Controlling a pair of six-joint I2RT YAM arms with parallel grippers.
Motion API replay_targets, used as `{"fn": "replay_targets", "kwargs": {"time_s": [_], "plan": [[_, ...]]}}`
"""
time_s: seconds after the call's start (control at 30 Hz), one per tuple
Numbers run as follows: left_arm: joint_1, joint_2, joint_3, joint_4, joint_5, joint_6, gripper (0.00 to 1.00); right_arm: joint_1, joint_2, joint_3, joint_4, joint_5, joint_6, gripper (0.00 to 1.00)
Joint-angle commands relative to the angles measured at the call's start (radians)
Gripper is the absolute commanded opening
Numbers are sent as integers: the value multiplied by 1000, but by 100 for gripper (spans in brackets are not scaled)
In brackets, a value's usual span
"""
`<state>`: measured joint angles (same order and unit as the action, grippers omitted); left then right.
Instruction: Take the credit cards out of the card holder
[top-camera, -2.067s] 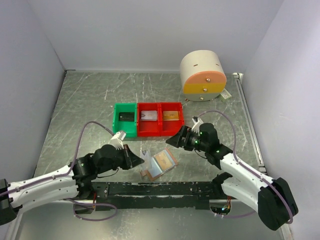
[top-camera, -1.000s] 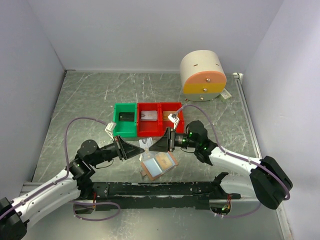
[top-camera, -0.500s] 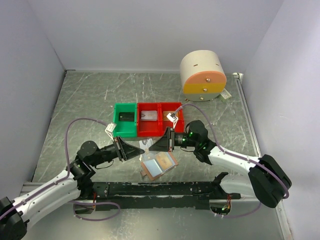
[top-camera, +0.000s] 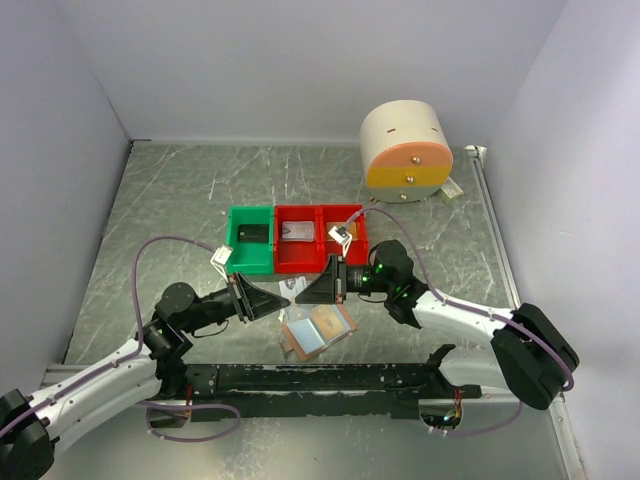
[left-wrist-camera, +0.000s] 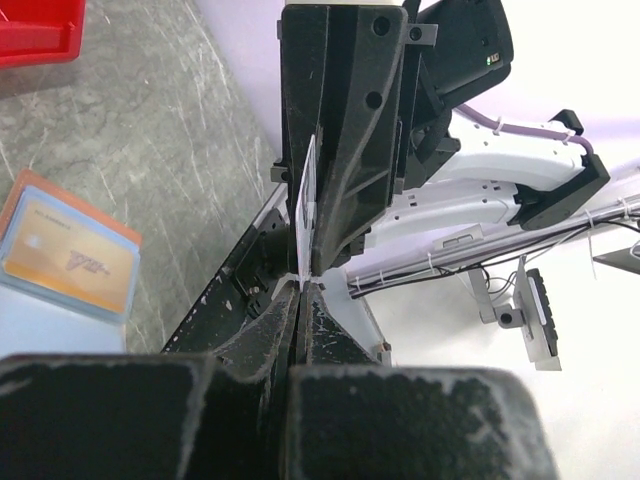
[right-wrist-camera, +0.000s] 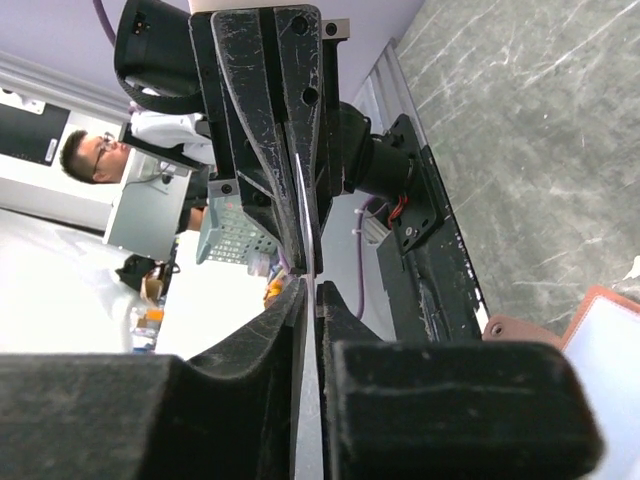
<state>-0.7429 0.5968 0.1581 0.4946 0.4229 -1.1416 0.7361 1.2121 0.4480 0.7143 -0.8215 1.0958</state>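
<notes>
- The left jaws and right jaws meet tip to tip above the desk (top-camera: 180, 210), just in front of the bins.
- A thin pale credit card (left-wrist-camera: 307, 200) stands edge-on between them. In both wrist views each pair of jaws is pressed nearly together on it, one at each end.
- The card holder (top-camera: 313, 331) lies open on the desk directly below the meeting point, near the arms' bases. Its pale blue-grey lining faces up.
- A gold-brown card (top-camera: 326, 321) sits in the right half of the card holder. The left wrist view shows this card flat against the lining.
- The green bin (top-camera: 250, 261) is the leftmost of three joined bins and holds a dark card (top-camera: 251, 233).
- The middle red bin (top-camera: 297, 261) holds a silver-grey card (top-camera: 298, 231).
- The right red bin (top-camera: 361, 228) is partly covered by a white tag on the right arm's cable. Something gold-brown shows inside it, but its shape cannot be made out.
- A cream cylinder with an orange band (top-camera: 404, 150) stands at the back right of the desk, close to the bins.
</notes>
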Motion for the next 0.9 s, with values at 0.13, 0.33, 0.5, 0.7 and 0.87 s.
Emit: {"fn": "replay_targets", "kwargs": {"time_s": [0.13,0.33,0.5,0.7,0.87], "plan": [[4,-25,-10,4,2,-3,7,11,-35,22,-23,22,-36,0],[4,-75,96,-378,-117,96,73,11,-122,128,-379,157,-241,0],[4,-34,268,-764,-290,235,100,12,-206,261,-748,417,-476,0],[39,197,484,-1061,-439,353,100,41,-263,335,-905,658,-588,0],[321,264,545,-1100,-288,484,100,133,-244,412,-999,834,-669,0]]}}
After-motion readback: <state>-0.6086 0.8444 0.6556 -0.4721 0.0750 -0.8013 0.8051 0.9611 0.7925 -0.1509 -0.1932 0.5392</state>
